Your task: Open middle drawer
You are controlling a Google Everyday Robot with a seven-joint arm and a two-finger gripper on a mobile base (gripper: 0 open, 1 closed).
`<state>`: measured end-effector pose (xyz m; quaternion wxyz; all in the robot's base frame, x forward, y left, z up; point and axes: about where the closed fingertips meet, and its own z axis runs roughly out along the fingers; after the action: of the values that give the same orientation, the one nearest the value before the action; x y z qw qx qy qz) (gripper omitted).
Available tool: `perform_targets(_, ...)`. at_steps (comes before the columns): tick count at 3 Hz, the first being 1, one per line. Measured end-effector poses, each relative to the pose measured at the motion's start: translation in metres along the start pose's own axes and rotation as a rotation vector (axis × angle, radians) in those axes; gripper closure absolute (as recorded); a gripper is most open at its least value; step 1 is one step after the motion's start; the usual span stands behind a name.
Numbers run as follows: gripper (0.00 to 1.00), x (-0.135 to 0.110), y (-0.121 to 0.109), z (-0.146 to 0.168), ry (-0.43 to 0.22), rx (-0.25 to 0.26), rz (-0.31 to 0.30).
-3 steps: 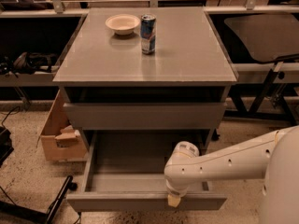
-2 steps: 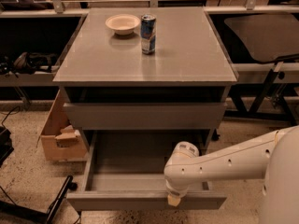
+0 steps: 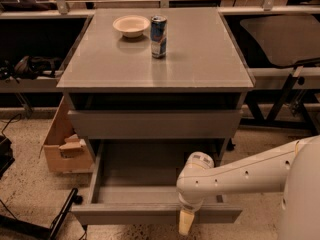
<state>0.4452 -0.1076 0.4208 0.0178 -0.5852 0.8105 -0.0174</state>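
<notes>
Camera view: middle drawer is low and near, already well out. Gripper is at its front lip, right of centre; open. Pull straight toward near, level. An off-centre hold risks racking.

Fig. 1. We see a speckled floor, 1 cardboard box left of the grey cabinet, dark shelving behind on both sides, and warm dim light; the gripper hangs low before the cabinet.
</notes>
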Motion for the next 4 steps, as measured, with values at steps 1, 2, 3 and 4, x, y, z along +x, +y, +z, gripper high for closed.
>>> perform_targets(1, 0.0, 0.009, 0.009, 0.009, 0.018, -0.034, 0.006)
perform_targets(2, 0.18, 0.035, 0.046, 0.025, 0.068, -0.109, 0.036)
perform_targets(3, 0.41, 0.039, 0.052, 0.021, 0.074, -0.118, 0.04)
perform_targets(4, 0.65, 0.039, 0.052, 0.018, 0.074, -0.118, 0.04)
